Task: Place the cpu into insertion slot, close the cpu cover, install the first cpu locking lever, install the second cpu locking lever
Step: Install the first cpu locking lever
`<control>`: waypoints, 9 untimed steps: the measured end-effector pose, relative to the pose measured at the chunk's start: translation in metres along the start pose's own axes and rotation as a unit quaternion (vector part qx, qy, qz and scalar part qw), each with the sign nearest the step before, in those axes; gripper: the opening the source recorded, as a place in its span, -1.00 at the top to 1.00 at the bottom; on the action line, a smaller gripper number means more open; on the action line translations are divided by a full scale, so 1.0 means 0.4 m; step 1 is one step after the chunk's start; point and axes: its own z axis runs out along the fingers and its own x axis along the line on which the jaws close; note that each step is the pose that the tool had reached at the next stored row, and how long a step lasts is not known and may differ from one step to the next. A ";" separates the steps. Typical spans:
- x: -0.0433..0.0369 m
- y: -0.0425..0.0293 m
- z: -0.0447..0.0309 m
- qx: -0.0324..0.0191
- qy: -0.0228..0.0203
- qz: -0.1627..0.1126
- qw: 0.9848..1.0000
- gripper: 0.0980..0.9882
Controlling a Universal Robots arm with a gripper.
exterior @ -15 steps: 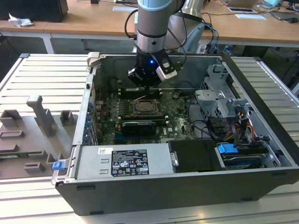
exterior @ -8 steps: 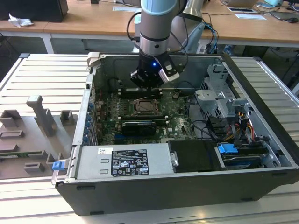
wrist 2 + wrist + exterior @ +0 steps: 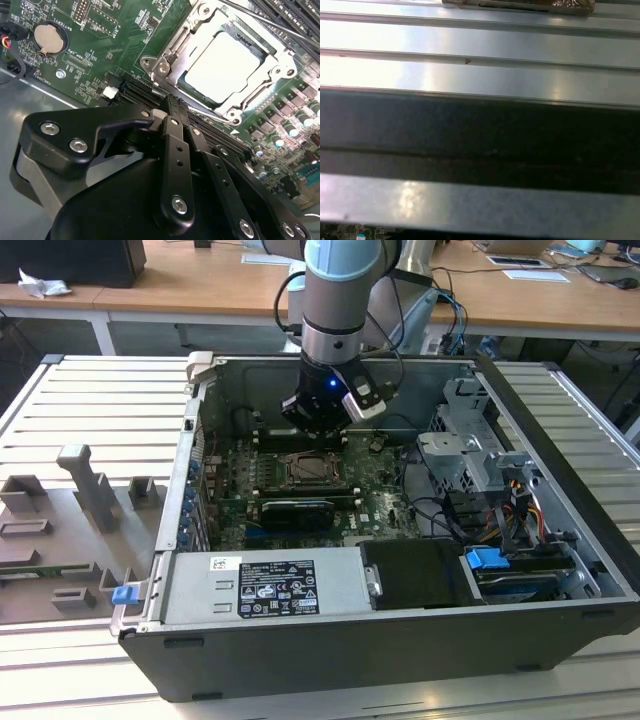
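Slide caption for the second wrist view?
Gripper hangs beside the insertion slot, cpu seated, cpu cover down.

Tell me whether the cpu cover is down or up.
Down: in the second wrist view the cpu cover lies flat, framing the cpu seated in the insertion slot.

Open computer case [image 3: 400, 640] on a ribbed metal worktop [image 3: 90, 400], robot arm reaching down inside, gripper [image 3: 318, 430] just above the insertion slot [image 3: 312, 470], green board around, wooden desks behind
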 end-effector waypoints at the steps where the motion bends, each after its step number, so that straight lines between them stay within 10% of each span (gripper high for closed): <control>1: -0.001 0.000 0.003 0.000 0.000 0.000 1.000 0.98; 9: -0.005 -0.002 0.015 0.004 0.000 0.000 1.000 0.98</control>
